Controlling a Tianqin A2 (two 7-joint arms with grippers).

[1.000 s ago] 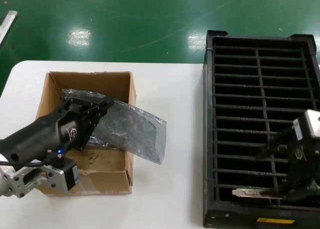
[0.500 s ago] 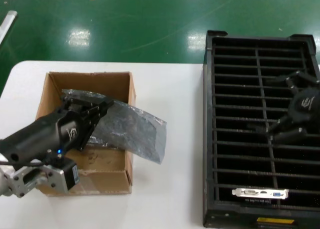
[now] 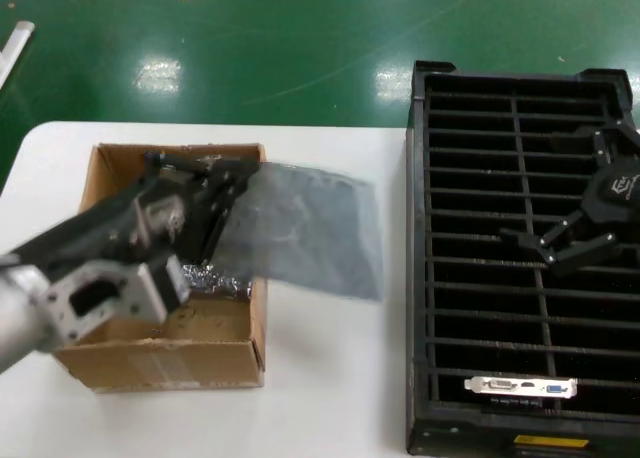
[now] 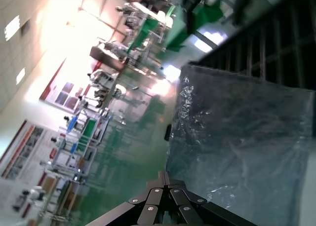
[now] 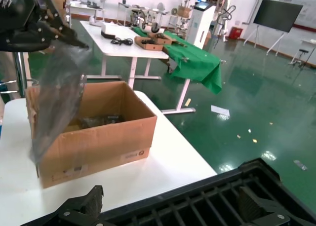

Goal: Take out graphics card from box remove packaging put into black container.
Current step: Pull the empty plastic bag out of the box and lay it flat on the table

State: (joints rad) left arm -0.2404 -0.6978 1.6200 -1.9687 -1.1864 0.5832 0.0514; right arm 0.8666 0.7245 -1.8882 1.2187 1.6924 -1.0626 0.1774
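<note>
The graphics card stands in a near slot of the black container, its silver bracket showing. My left gripper is shut on the grey packaging bag and holds it up over the right wall of the brown box. The bag hangs spread in the left wrist view and shows in the right wrist view. My right gripper is open and empty above the container's right column. The box also shows in the right wrist view.
A crinkled piece of silvery plastic lies inside the box. White table lies between box and container. Green floor lies beyond the table's far edge.
My left gripper has risen and swung right, lifting the bag out over the box wall. My right gripper released the card in its slot, opened and rose over the container.
</note>
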